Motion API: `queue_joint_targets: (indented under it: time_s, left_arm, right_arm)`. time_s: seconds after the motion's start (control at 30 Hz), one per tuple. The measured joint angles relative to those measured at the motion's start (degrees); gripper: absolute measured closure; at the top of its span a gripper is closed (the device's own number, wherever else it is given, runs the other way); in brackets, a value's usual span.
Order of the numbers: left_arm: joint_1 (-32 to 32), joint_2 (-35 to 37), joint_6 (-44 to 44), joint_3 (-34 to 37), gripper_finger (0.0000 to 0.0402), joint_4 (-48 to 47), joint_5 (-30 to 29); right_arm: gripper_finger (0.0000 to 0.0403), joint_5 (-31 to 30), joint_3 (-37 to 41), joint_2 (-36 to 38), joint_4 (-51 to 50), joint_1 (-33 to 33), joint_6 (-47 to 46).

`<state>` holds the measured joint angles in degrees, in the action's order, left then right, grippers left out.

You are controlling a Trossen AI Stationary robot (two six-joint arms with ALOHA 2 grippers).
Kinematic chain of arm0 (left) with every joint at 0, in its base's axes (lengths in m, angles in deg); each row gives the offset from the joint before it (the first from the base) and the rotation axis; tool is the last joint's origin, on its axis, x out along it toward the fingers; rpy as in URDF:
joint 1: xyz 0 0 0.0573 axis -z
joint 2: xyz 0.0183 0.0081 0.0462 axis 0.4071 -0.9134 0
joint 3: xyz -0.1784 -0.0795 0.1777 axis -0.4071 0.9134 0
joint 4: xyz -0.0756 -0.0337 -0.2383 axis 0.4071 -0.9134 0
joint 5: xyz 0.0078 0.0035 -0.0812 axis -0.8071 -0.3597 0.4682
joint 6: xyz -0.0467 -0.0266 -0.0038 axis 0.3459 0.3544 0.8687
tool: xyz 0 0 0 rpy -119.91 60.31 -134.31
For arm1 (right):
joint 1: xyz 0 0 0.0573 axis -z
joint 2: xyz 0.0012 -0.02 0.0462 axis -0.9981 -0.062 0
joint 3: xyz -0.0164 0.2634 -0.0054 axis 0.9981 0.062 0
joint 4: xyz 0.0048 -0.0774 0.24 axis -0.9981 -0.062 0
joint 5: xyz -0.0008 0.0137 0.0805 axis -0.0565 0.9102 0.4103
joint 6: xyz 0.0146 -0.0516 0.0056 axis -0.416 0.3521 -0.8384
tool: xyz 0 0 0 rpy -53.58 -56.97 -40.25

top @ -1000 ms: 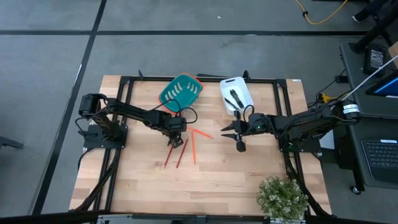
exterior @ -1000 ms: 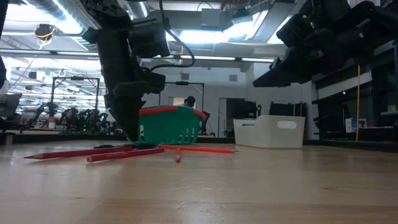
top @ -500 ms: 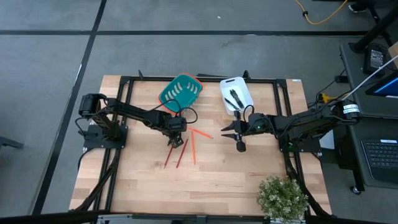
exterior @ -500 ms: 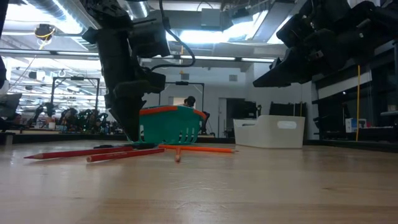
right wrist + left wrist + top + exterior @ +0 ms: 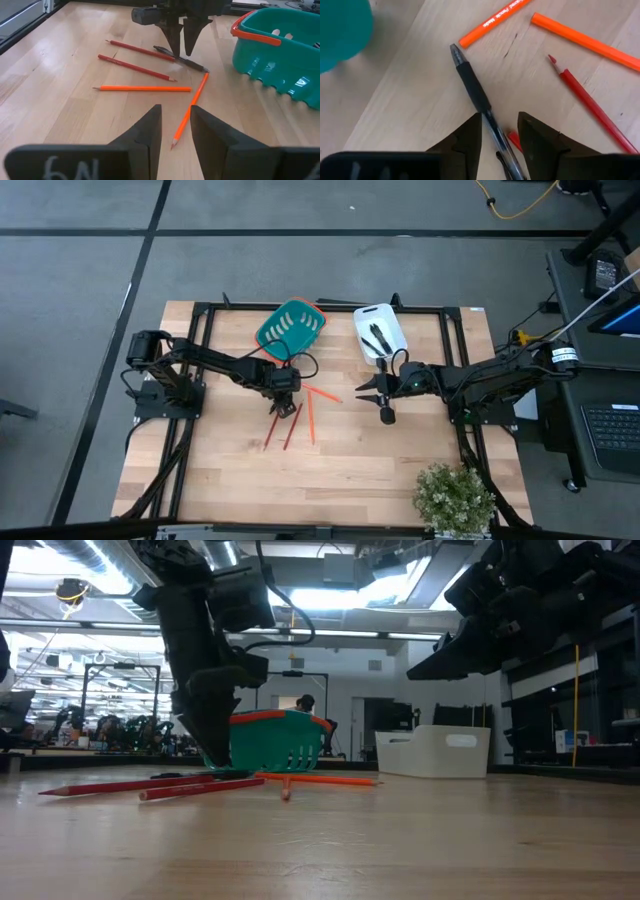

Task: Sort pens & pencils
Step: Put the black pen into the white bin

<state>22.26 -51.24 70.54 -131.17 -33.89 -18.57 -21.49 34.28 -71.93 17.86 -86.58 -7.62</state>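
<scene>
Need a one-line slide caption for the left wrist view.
Left end effector open astride a black pen among orange and red pencils.

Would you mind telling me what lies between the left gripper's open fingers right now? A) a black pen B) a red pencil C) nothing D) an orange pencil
A: in the left wrist view the left gripper has its fingers down on either side of the black pen; the orange pencils lie clear of them.

Printing (image 5: 500,16) on orange pencil (image 5: 492,22): small white lettering, partly legible | right gripper (image 5: 175,125) body: pale marks resembling "6N", uncertain | no other readable text
</scene>
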Motion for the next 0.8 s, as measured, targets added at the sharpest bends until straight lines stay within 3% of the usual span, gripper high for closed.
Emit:
queue_joint_targets:
  time_s: [0.5,0.8]
  left_arm:
    - [-1.19,-2.72,0.15,0.06,0.0281,-0.50,-1.49]
    - [-1.64,-4.79,1.76,-0.22,0.0281,-0.99,0.74]
  right_arm:
    - [0.0299,0.04,0.00,0.00,-0.34,-0.01,-0.07]
    - [0.0299,0.48,0.00,0.00,-0.95,-0.03,-0.07]
